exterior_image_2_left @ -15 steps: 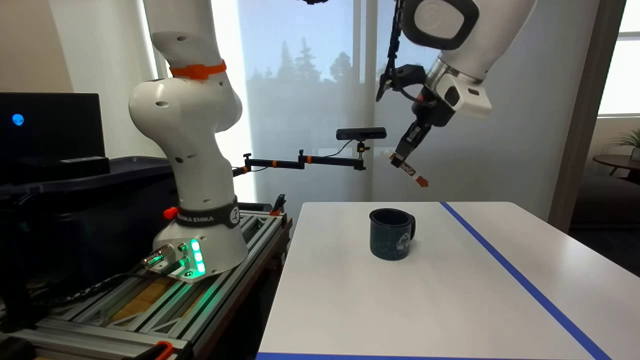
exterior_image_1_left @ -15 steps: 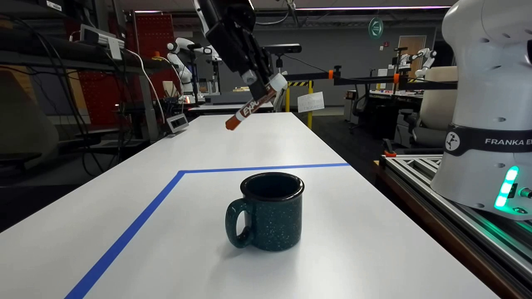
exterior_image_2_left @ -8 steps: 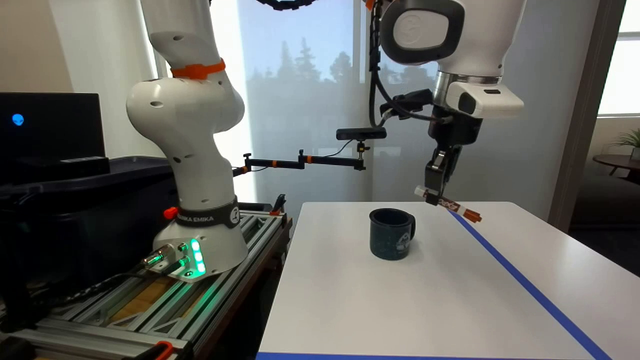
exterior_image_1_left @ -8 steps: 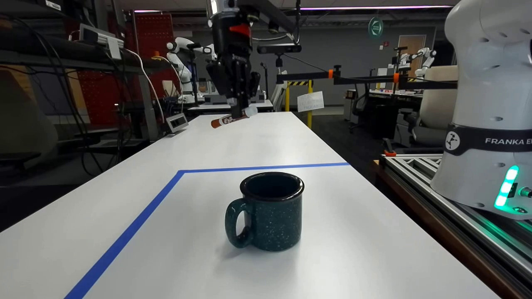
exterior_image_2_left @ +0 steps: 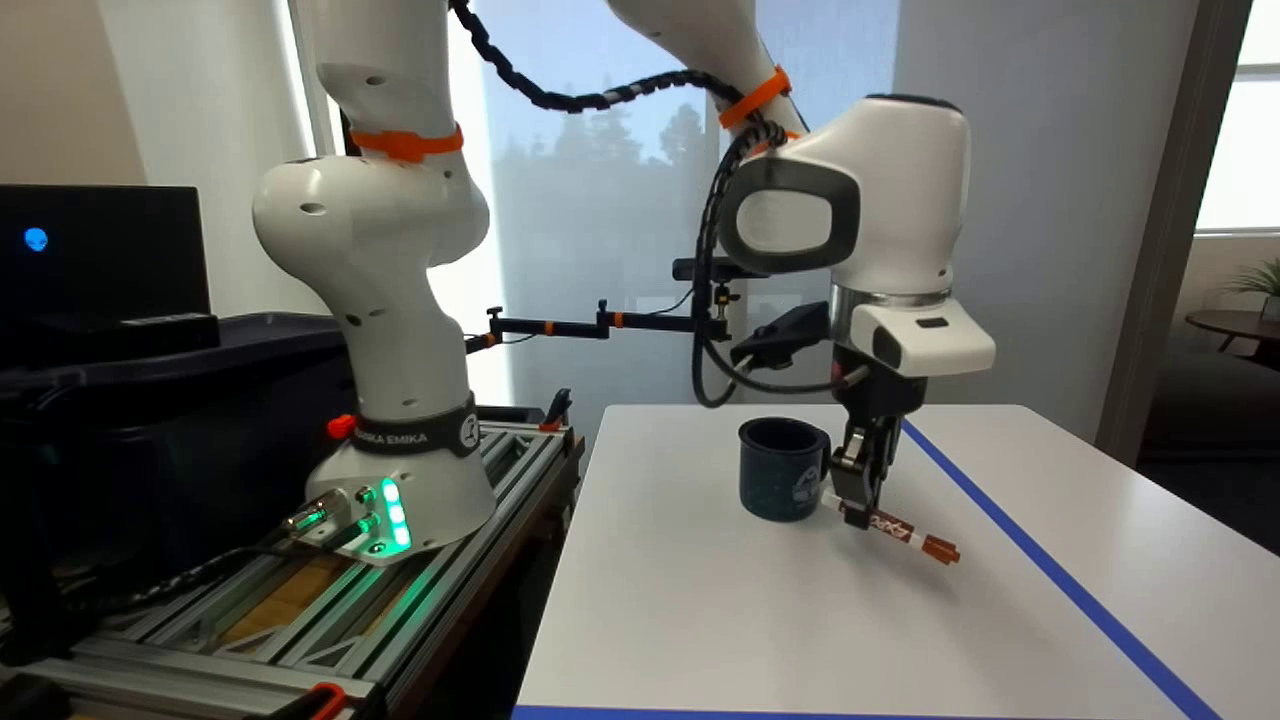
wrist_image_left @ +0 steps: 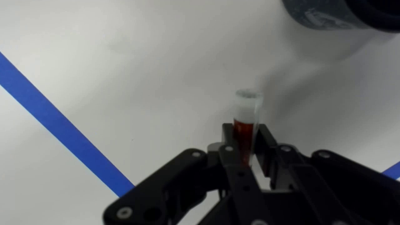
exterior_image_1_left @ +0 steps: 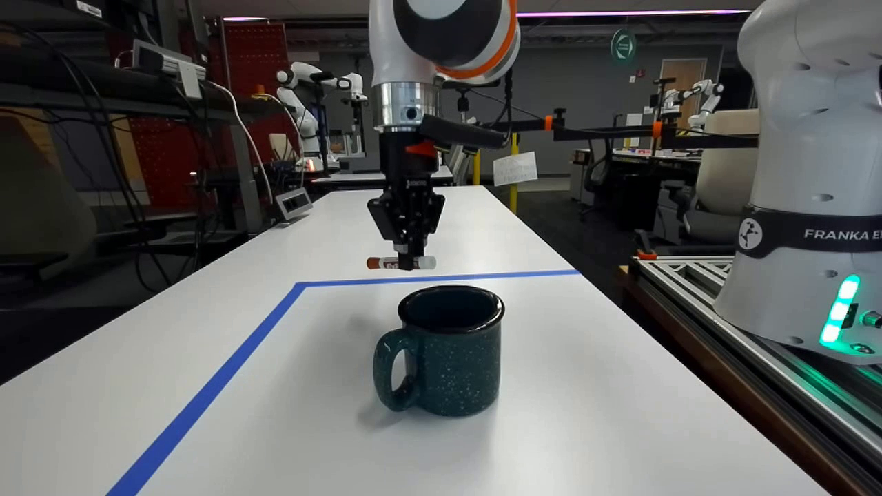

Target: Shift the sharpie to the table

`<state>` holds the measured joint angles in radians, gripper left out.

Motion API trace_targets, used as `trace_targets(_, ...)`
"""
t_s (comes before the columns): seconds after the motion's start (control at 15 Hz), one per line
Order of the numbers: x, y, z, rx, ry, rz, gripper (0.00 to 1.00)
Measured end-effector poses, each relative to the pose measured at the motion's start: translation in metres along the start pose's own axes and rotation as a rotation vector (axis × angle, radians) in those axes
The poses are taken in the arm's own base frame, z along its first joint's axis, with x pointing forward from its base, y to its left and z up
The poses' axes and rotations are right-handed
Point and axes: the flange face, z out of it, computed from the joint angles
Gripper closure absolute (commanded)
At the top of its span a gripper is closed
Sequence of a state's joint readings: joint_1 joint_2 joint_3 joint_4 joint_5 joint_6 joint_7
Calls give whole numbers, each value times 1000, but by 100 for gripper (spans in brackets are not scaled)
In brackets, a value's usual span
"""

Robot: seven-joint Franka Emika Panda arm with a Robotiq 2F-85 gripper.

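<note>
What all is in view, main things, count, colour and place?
Table: one, white, across both exterior views
Sharpie: one, reddish-brown and white, above the table
Mug: one, dark teal, upright on the table
Tape lines: two, blue, on the table
Camera-like bar: one, black, on a boom
Screen: one, black, at an exterior view's edge
Background robot arms: at least two, white, beyond the table
Robot arm: one, white, over the table
Gripper: one, black, shut on the sharpie

Sharpie (exterior_image_2_left: pixel 895 528): "EXPO", lower right
Base band (exterior_image_1_left: pixel 816 235), both exterior views: "FRANKA E", right edge; "KA EMIKA", left
</note>
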<state>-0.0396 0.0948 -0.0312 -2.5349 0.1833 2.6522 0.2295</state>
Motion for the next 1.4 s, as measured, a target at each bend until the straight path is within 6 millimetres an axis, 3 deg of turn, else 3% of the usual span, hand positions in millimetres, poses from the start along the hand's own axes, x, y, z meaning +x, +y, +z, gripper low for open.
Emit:
trace_targets(0.27,-3,-4,31,-10,24,-16,95)
trace_targets(0.6,-8,-9,55,-20,21,-57,95)
trace_targets(0.67,-9,-11,59,-21,19,-67,68)
trace_targets(0.73,-10,-12,62,-23,14,-77,54)
trace_targets(1.0,-11,-13,63,-24,8,-115,25)
trace_targets(1.2,-13,-17,52,-21,-11,-152,1)
trace_targets(1.4,-15,-23,19,-19,-52,-206,0)
